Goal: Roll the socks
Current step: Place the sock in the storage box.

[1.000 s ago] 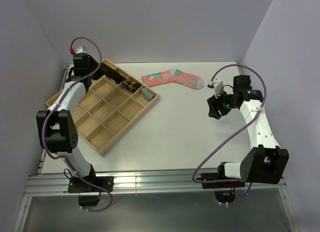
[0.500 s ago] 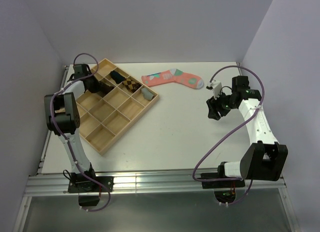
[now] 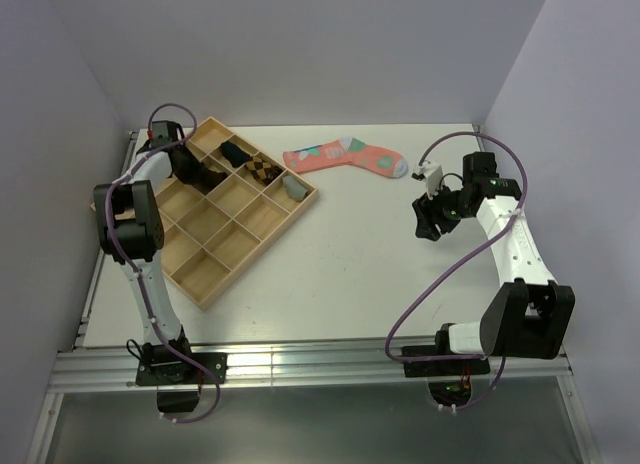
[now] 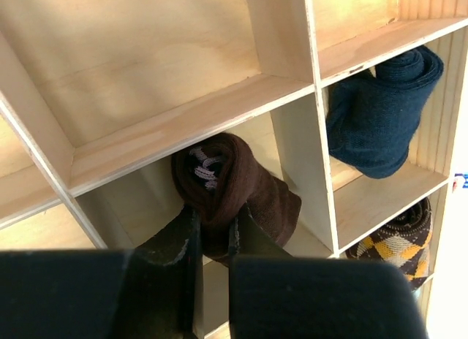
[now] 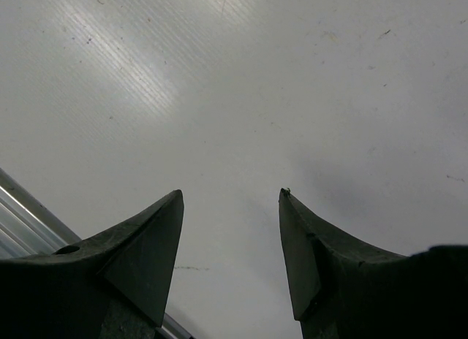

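Left claw point(image 4: 213, 223) pinching rolled brown sock point(image 4: 238, 182) in wooden tray point(image 4: 183, 123) compartment, right claw point(image 5: 230, 194) spread wide above table point(image 5: 256, 76)

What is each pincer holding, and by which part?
Left pincer pinches the rolled brown sock by its near end, inside the tray; right pincer is open, empty.

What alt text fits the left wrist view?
Nearly closed jaws pinch a rolled brown sock with a pale-striped cuff, sitting in one compartment of a wooden tray. To the right, a rolled navy sock sits in a neighbouring compartment, and a yellow-and-dark diamond-patterned sock shows below it.
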Motion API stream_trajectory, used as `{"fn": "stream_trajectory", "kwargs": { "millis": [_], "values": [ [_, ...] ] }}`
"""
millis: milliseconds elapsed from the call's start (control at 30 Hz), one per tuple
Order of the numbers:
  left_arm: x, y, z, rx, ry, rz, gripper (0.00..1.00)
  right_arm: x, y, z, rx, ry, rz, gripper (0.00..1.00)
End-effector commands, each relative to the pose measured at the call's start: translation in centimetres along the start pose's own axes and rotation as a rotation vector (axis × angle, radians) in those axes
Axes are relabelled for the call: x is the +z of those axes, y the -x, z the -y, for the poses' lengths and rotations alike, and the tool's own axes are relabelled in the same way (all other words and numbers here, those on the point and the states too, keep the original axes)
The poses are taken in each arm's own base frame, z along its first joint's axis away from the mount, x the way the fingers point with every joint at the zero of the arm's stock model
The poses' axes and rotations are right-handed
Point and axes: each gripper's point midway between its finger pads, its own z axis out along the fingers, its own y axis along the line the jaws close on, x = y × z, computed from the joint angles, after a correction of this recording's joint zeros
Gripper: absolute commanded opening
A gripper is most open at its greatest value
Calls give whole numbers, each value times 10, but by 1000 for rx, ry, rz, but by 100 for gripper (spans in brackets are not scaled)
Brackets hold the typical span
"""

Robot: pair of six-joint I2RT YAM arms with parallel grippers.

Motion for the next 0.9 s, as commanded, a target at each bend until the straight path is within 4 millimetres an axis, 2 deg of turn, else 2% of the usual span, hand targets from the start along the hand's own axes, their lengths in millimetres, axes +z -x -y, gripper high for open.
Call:
{"fn": "stream_trajectory", "kwargs": {
  "millis": [0,200,233,400,633,800,833,867],
  "values": [
    [13,-16,-38,-5,168,-35,13,0,-1,1,2,0,4,62],
    [6,-13,-14,12,117,-14,35,-1,-2,1,4,-2,0,62],
    [4,-12,-9,12,104,-4,41,-1,-3,1,4,-3,-1,62],
    [-19,1,19,22,34,24,48,0,-4,0,12,0,-5,63],
    [-67,26,60,46,-73,106,52,-1,-4,0,10,-12,-6,63],
    [-95,35,68,59,-65,158,55,-2,-2,0,24,-13,0,63],
    [-111,41,72,61,-78,195,61,-2,-2,-1,25,-13,4,63],
    [-113,39,68,61,-71,201,62,-2,-2,0,26,-17,9,63]
  ]
}}
